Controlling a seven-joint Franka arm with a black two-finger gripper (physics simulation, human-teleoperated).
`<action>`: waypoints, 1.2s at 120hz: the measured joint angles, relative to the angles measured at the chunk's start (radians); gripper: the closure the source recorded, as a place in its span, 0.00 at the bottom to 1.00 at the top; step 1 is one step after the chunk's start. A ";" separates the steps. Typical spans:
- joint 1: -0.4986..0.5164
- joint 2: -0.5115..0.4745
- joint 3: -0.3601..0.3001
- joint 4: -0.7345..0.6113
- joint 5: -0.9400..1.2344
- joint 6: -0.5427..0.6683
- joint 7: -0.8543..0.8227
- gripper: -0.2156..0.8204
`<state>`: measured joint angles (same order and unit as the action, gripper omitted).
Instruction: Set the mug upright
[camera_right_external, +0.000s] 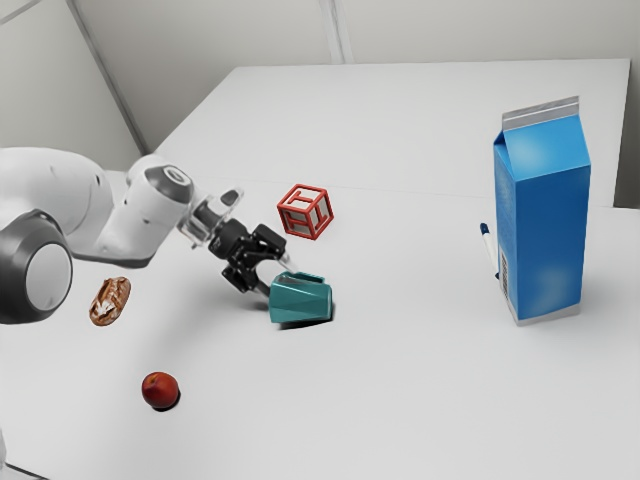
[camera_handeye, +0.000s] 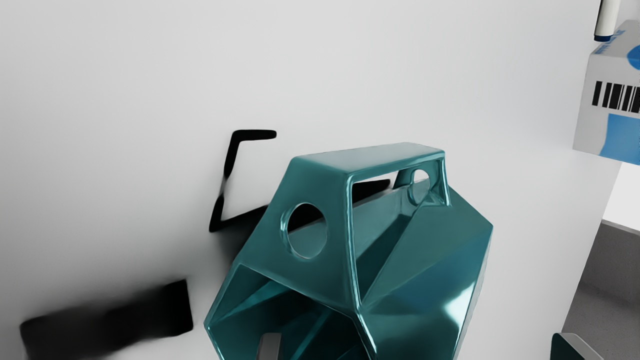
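Observation:
The black gripper (camera_right_external: 276, 276) reaches down at the mouth end of the teal mug (camera_right_external: 300, 300), which lies on its side on the table. In the wrist view the faceted mug (camera_handeye: 420, 280) has its handle raised and its dark hollow facing the hand. The gripper (camera_handeye: 422, 346) is open: one fingertip stands in front of or inside the mouth, the other well apart beyond the mug's outer side. Part of the mug's wall lies between them; the lower part of the mug is cut off there.
On the table (camera_right_external: 420, 400), a red-edged block (camera_right_external: 306, 211) sits behind the mug. A tall blue carton (camera_right_external: 545, 220) and a marker (camera_right_external: 489, 250) stand or lie toward the exterior view's right. A red fruit (camera_right_external: 160, 390) and a brown item (camera_right_external: 109, 301) are toward its left.

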<state>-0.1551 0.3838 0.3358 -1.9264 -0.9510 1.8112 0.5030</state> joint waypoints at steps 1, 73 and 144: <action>0.000 0.000 -0.001 -0.001 -0.002 0.001 0.001 0.23; -0.004 -0.013 -0.015 -0.046 -0.068 0.008 0.049 0.61; -0.005 -0.041 -0.056 -0.024 -0.067 0.008 0.041 0.91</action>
<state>-0.1597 0.3424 0.2799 -1.9502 -1.0178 1.8193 0.5444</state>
